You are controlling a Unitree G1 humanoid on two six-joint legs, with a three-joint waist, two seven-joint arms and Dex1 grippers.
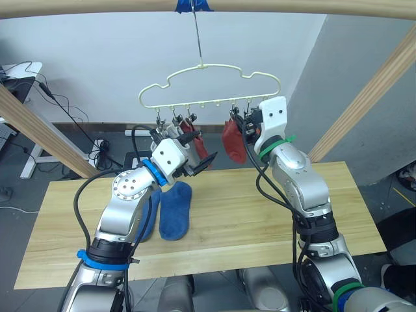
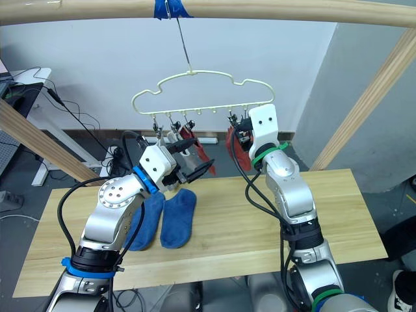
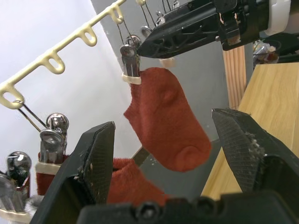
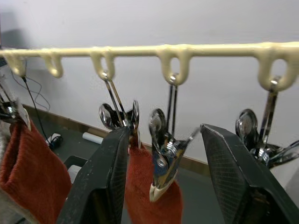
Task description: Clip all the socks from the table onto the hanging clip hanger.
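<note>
Left eye view: at upper centre the clip hanger holds two red socks, both grippers raised with fingers apart, apparently after clipping, while two blue socks wait on the table.

Head stereo overhead; wrist views close-up

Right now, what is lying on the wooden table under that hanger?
Two blue socks lie side by side on the table, below the clip hanger. The left arm covers part of the sock nearer the robot's left, so anything beneath that arm cannot be seen.
</note>
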